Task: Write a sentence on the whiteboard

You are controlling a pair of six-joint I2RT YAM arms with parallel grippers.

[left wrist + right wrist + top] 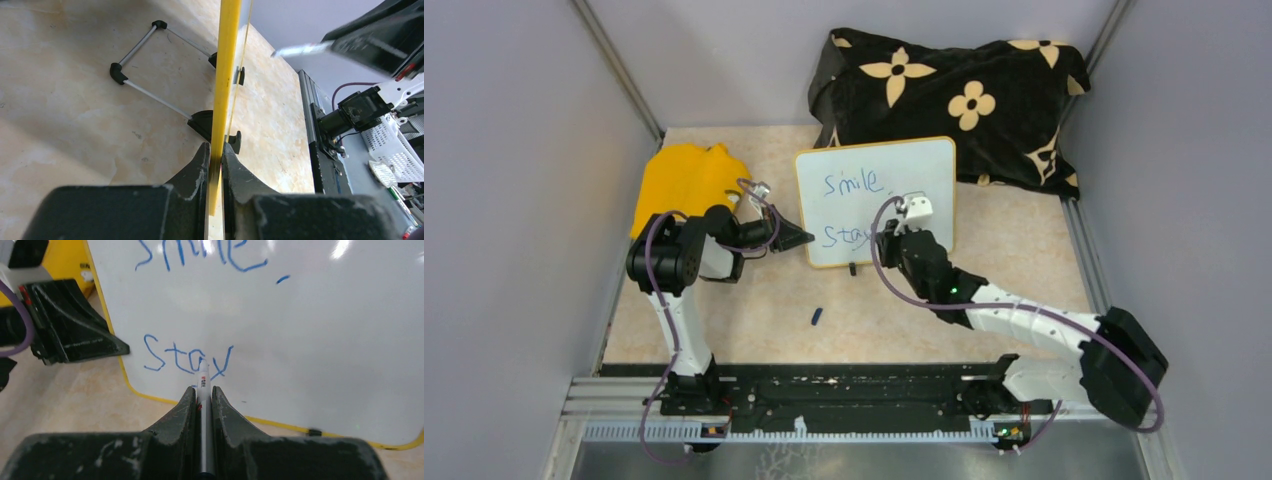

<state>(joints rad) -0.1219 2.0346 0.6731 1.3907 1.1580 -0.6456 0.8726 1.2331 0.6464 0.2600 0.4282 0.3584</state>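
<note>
Marker (203, 380) just off the whiteboard (924, 165), 2 blue lines written.
The whiteboard stands propped on the tabletop (1024, 260), just in front of a black flowered cloth (954, 95). The left fingers (192, 175) are clenched on its yellow left rim. The right fingers (180, 415) grasp the marker, its tip just off the board at the end of "Stay", under "Smile" in the blue writing (854, 183). A small blue piece (817, 317) lies on the tabletop near the board, and a yellow cloth (686, 180) lies to the left.

My left gripper (216, 150) pinches whiteboard (226, 65) by yellow rim. Board stands up, seen from thin edge. Metal stand (138, 48) with black corners rests on tan table (60, 100), joined to board.
</note>
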